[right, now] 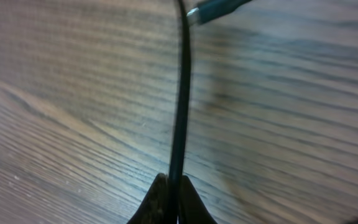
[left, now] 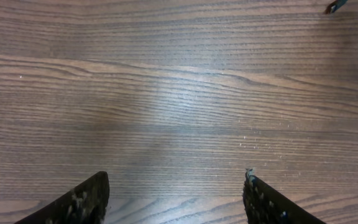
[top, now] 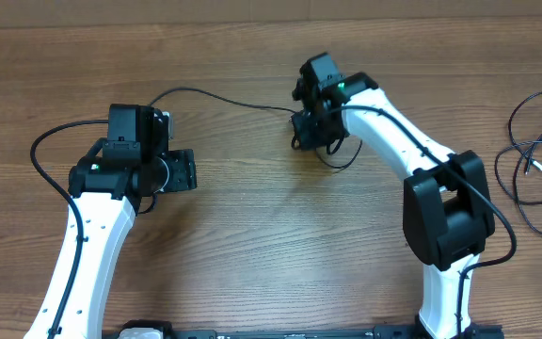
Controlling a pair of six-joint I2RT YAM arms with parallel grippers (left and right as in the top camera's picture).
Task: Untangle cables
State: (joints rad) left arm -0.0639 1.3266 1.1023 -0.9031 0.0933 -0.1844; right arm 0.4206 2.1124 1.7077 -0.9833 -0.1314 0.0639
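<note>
A thin black cable (top: 224, 98) runs across the table from beside my left arm to my right gripper (top: 309, 132), which is shut on it. In the right wrist view the cable (right: 183, 93) rises straight up from the shut jaws (right: 174, 184), with a silver-tipped plug end (right: 213, 10) at the top edge. A small loop of it (top: 342, 160) lies just below the right gripper. My left gripper (top: 186, 172) is open and empty over bare wood, its jaws (left: 176, 179) wide apart. More thin black cables (top: 534, 169) lie in loose loops at the far right.
The wooden table (top: 271, 245) fills the view. The right arm's elbow is between the right gripper and the cable pile. A thick black robot wire (top: 40, 155) loops out to the left of the left arm. A small dark plug tip (left: 334, 7) shows in the left wrist view.
</note>
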